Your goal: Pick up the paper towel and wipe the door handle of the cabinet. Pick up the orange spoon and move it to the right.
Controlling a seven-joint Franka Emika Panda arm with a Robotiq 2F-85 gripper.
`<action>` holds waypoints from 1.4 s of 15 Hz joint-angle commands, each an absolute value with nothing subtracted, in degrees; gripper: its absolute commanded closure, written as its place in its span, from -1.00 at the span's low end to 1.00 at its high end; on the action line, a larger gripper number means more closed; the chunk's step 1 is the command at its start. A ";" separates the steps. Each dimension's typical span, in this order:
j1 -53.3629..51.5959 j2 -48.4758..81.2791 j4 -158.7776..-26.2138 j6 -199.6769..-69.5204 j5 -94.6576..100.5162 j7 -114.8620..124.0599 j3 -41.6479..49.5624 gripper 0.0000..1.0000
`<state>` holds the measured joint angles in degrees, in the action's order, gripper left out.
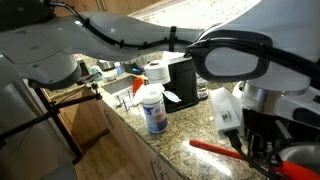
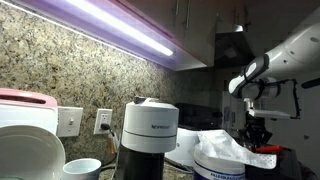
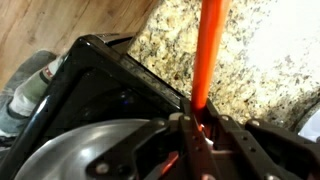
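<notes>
My claw point(image 3: 200, 128) is clenched on the orange spoon point(image 3: 210, 50). In the wrist view the long orange stick goes straight up from between the two fingers, over the speckled stone counter point(image 3: 260, 50). The claw grips it partway along, between the wide head and the end that runs out of the top of the picture. Just to the left of the spoon is a black box point(image 3: 95, 90) with a sharp corner, and the spoon does not touch it. In an exterior view I see the orange spoon point(image 1: 213, 149) low over the counter point(image 1: 180, 145), poking out to the left from the claw point(image 1: 252, 143). I cannot tell if it is resting on the stone or lifted a little. Farther back on the same counter stands a white bottle point(image 1: 152, 108) with a blue label, and behind that sits a black coffee machine point(image 1: 182, 80). Both are well apart from the spoon. In an exterior view from low down on the counter, a coffee machine point(image 2: 150, 128) stands in front. My white arm point(image 2: 268, 70) hangs at the far right under the bright light strip point(image 2: 120, 28). The claw there is too dark for me to see well.
</notes>
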<state>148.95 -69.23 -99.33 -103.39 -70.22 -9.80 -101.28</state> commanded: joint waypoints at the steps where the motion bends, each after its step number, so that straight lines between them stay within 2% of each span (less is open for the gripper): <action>1: 148.97 -70.70 -99.14 -100.99 -71.61 -8.41 -97.83 0.92; 7: 149.39 -75.50 -100.84 -102.77 -74.47 -2.61 -93.79 0.92; 12: 149.68 -78.40 -101.90 -98.54 -72.12 -1.49 -93.66 0.92; 21: 149.34 -74.39 -100.24 -102.34 -67.51 -7.43 -95.82 0.92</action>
<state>149.33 -76.98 -101.21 -101.91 -68.61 -4.89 -95.72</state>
